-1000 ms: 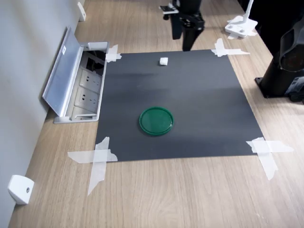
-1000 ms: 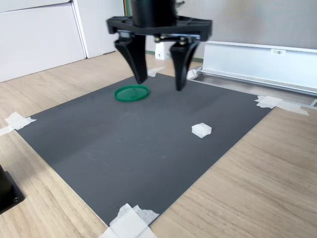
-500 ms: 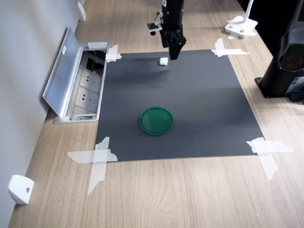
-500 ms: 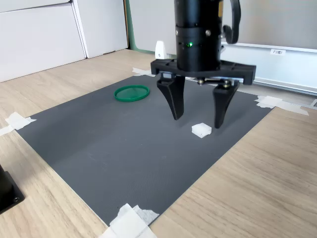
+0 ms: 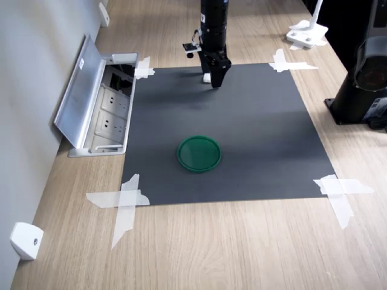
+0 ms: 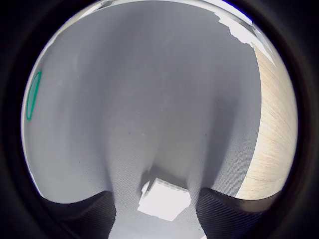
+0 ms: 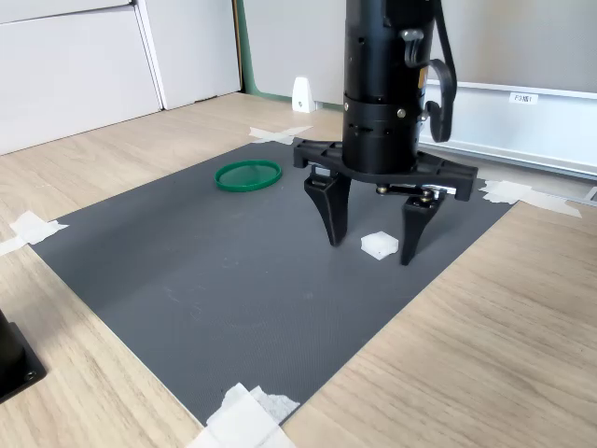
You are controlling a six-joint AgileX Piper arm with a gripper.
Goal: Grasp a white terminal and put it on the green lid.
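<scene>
Wood desk (image 5: 242, 241), dark mat (image 7: 215, 280): hand (image 7: 371, 254) spread wide, straddling the white terminal (image 7: 379, 245), ready to pinch; green lid (image 5: 198, 153) waits at 6 o'clock.

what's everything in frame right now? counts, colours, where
white terminal: 1, white, on the mat between the open gripper fingers, near the mat edge
green lid: 1, dark green, flat on the mat, apart from the terminal
mat: 1, dark grey, on the wooden table, corners taped
tape strips: 4 sets, white, one at each mat corner
socket box: 1, silver, lid open, at the first exterior view's left
white wedge pieces: several, white, along the table's edges
black base: 1, black, at the first exterior view's right
table: 1, light wood
gripper: 1, black, open, tips low around the terminal
</scene>
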